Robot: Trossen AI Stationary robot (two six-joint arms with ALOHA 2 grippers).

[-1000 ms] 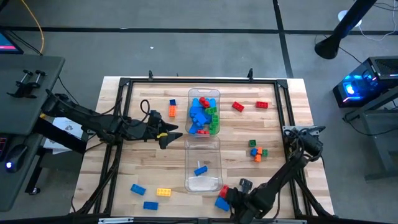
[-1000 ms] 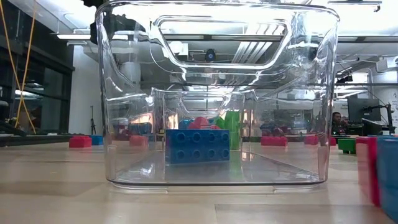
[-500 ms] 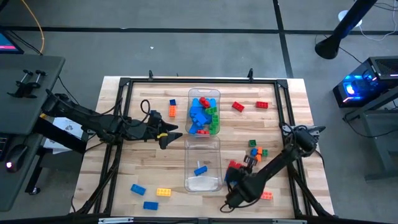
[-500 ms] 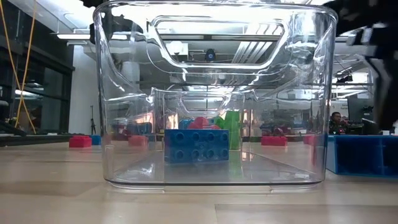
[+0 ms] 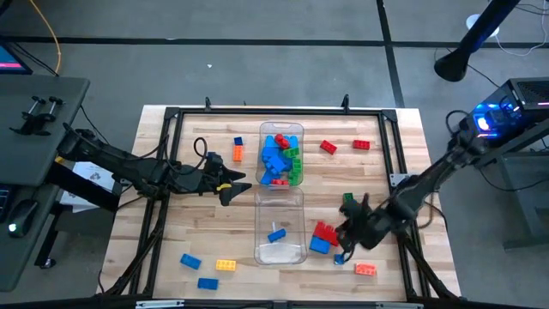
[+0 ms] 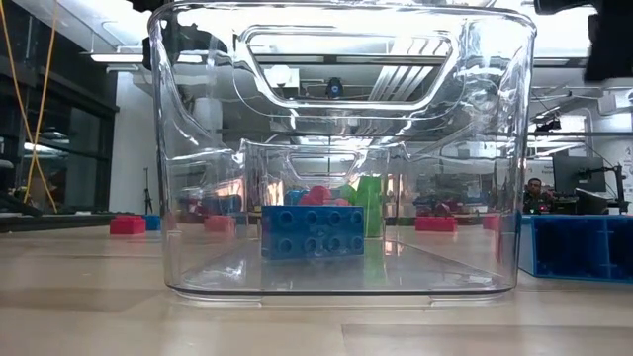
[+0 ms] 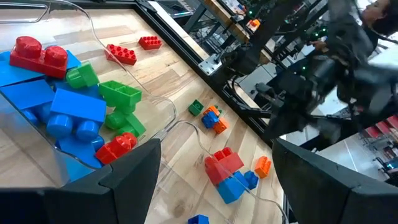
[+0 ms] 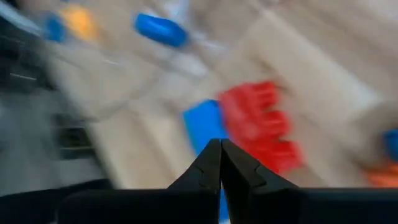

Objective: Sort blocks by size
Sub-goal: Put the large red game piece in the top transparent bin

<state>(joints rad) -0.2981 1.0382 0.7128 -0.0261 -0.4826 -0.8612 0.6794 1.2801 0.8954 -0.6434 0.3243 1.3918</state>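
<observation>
Two clear bins stand mid-table. The far bin (image 5: pixel 281 154) holds several large blocks in blue, red and green (image 7: pixel 68 109). A single small blue block (image 6: pixel 313 231) lies in the near bin (image 5: pixel 280 227). A red block (image 5: pixel 324 231) and a blue block (image 5: pixel 319 246) lie joined on the table, right of the near bin. My right gripper (image 5: pixel 346 237) is shut and hangs just right of them, above the table; its tips (image 8: pixel 219 149) point down over the pair. My left gripper (image 5: pixel 230 184) waits open, raised, left of the bins.
Loose blocks lie about: an orange one (image 5: pixel 365 269) and a small blue piece (image 5: pixel 339 258) at the near right, a green and orange cluster (image 5: pixel 353 206), two red ones (image 5: pixel 328 147) at the far right, blue and yellow ones (image 5: pixel 226 264) at the near left.
My right gripper, shut throughout, has swung from the near edge toward the table's right and far side, rising and rolling. The red and blue pair, which lay by the near edge, now sits farther in, beside the near bin. An orange block shows where the arm was.
</observation>
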